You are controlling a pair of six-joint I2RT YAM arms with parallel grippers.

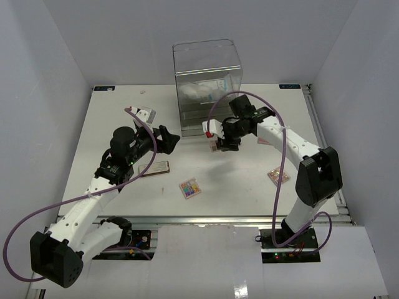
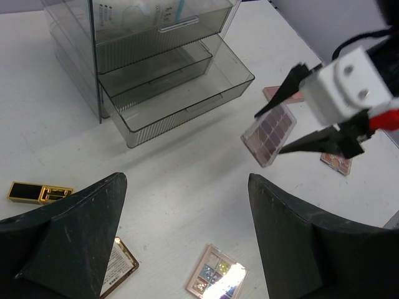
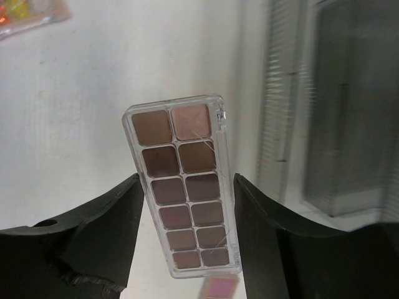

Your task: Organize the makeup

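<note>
**Brown palette held aloft just in front of the drawer box**

- Nearest, well in front of the drawer box [image 1: 207, 81]: a small colourful palette [image 1: 189, 187] and a bronze compact [image 1: 156, 169] lie flat on the table [image 1: 249, 199]. A pink-orange flat item [image 1: 278, 175] lies off to the box's front right.
- Midway: the left claw [image 1: 168, 137] is spread wide and holds nothing. It hovers front-left of the box.
- The right claw [image 1: 218, 141] is clamped on a brown eyeshadow palette [image 3: 184, 187], lifted off the table just in front of the box.
- Grip: the fingers press the two long edges, on the half nearer the wrist. The far half sticks out free.
- Handling (judgement): a thin, stiff, clear plastic case. It is light and slick-sided, and the powder pans would crack if dropped. Edge grip across the narrow width suits it; squeeze moderately.
- Farthest: the box's lowest drawer stands pulled out.
</note>
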